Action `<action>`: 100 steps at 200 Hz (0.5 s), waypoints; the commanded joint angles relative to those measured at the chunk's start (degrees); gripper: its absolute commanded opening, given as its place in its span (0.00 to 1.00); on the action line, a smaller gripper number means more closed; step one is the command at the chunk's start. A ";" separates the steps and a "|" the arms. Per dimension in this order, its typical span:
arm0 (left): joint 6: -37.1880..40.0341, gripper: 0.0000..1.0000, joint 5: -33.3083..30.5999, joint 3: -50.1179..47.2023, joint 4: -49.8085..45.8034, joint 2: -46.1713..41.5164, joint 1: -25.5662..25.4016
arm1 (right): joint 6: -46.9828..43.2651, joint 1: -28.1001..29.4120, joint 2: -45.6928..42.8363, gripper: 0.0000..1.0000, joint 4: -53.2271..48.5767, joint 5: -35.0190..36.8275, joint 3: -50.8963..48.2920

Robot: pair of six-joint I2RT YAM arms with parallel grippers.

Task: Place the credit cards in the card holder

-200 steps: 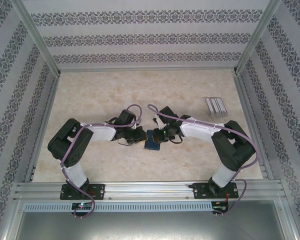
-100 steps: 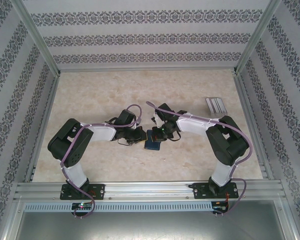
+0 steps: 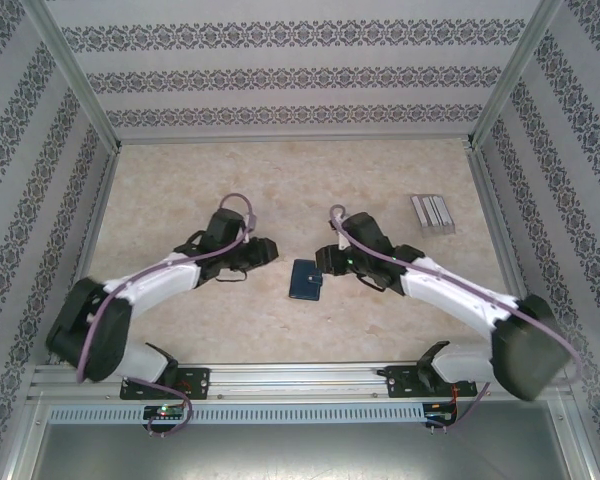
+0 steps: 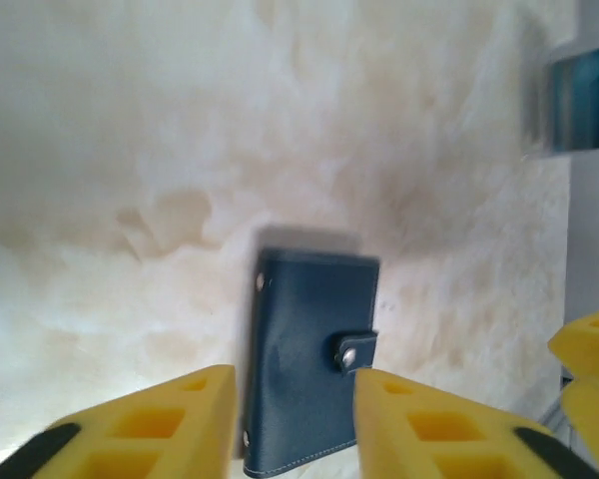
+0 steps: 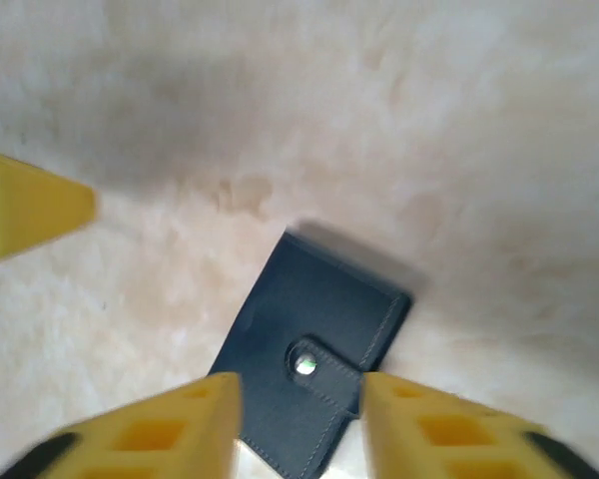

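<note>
The navy card holder [image 3: 305, 279] lies flat and folded shut on the marble table, its clasp tab snapped down. No credit cards are in view. My left gripper [image 3: 266, 250] hovers just left of it, open and holding nothing. In the left wrist view the card holder [image 4: 309, 359] lies below and beyond the gap of the left gripper [image 4: 295, 419]. My right gripper [image 3: 329, 262] hovers just right of the holder, also open and holding nothing. The right wrist view has the card holder [image 5: 319, 349] lying askew past the right gripper [image 5: 301, 424].
A clear slotted rack [image 3: 432, 213] stands at the back right, also seen as the rack [image 4: 579, 100] in the left wrist view. Metal frame rails border the table [image 3: 180, 180] on all sides. Each wrist view catches the other gripper's yellow fingers [image 5: 30, 210] at its edge.
Both grippers were shut at the holder, then opened and drew back, left arm leftward, right arm rightward. The holder stays on the table, free of both.
</note>
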 commanded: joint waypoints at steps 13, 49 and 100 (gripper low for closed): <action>10.59 0.62 -19.38 1.42 -9.03 -12.10 0.64 | -5.22 -2.21 -11.84 0.96 7.12 18.58 -5.31; 24.02 1.00 -32.52 0.63 -8.61 -21.84 0.44 | -13.01 -7.56 -23.46 0.98 15.56 28.88 -12.51; 35.82 1.00 -44.57 -8.59 0.99 -30.33 -0.09 | -26.76 -20.53 -31.69 0.98 28.32 22.33 -24.37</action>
